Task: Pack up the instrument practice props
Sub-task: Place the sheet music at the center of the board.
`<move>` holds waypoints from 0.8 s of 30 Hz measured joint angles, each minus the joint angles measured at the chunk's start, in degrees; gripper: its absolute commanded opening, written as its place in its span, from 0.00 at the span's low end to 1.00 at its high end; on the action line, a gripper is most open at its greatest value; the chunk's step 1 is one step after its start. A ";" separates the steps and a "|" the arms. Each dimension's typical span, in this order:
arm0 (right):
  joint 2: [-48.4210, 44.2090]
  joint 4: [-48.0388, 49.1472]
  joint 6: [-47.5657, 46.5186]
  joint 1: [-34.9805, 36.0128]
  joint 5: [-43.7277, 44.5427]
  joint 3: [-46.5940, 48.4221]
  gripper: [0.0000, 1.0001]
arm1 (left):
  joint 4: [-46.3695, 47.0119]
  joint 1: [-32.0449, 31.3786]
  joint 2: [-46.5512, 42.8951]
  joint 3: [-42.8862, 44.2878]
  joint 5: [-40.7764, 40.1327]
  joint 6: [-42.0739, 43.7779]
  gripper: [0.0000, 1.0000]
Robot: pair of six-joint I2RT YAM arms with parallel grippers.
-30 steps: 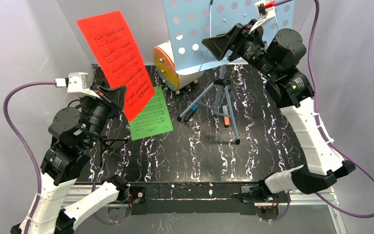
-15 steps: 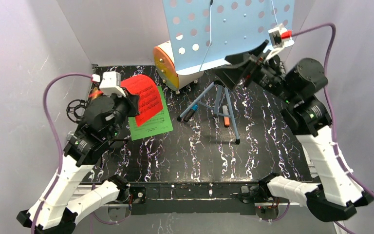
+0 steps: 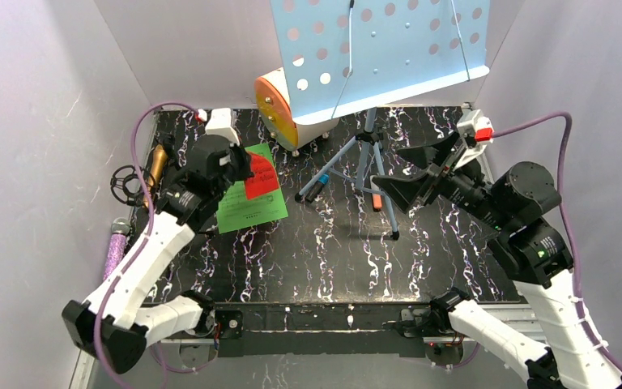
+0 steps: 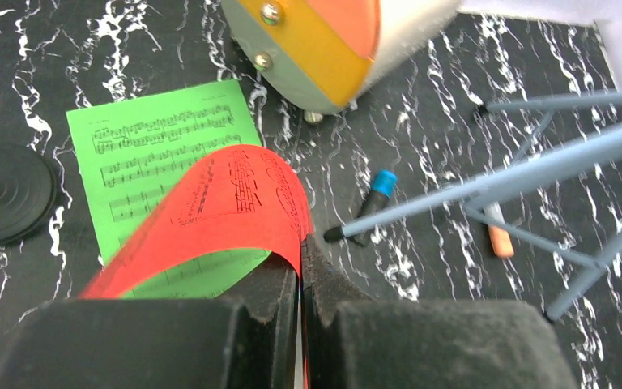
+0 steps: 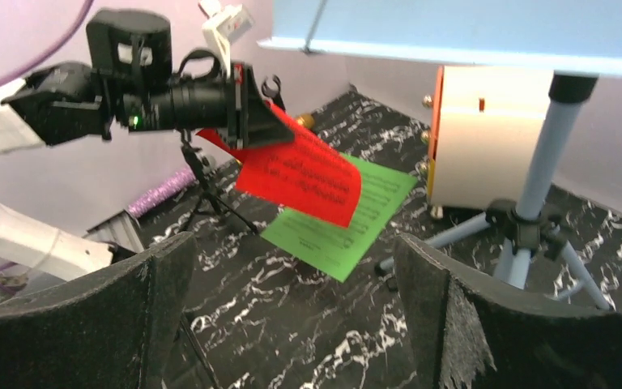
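Observation:
My left gripper [image 3: 247, 166] is shut on the edge of the red music sheet [image 4: 227, 203], which curls down over the green music sheet [image 4: 146, 146] lying flat on the table. The right wrist view shows the red sheet [image 5: 300, 170] hanging just above the green one [image 5: 348, 219]. My right gripper [image 3: 409, 174] is open and empty, in the air right of the legs of the pale-blue sheet-music tripod [image 3: 381, 49]. A gold microphone [image 3: 156, 166], a black mic tripod [image 3: 125, 182] and a purple microphone [image 3: 116, 247] lie along the left edge.
The round cream-and-orange cabinet [image 3: 279, 105] stands at the back, behind the green sheet. A blue-capped marker [image 3: 314, 186] and an orange marker [image 3: 377, 198] lie between the tripod's legs. A black round base [image 4: 8, 194] sits left of the green sheet.
My left arm has brought the red sheet down from high in the air to just above the green sheet. My right gripper has left the tripod's plate and moved down and nearer.

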 measured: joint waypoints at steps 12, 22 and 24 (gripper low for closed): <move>-2.56 -6.91 -4.17 0.00 5.22 -5.88 0.99 | 9.18 18.64 23.02 9.75 25.81 -8.02 0.00; -6.29 -7.17 -5.03 0.00 7.34 -8.61 0.99 | 14.43 19.28 19.26 3.26 35.41 -12.02 0.00; -6.54 -7.17 -5.11 0.00 7.34 -9.40 0.99 | 15.52 20.26 18.43 -1.33 36.41 -12.96 0.00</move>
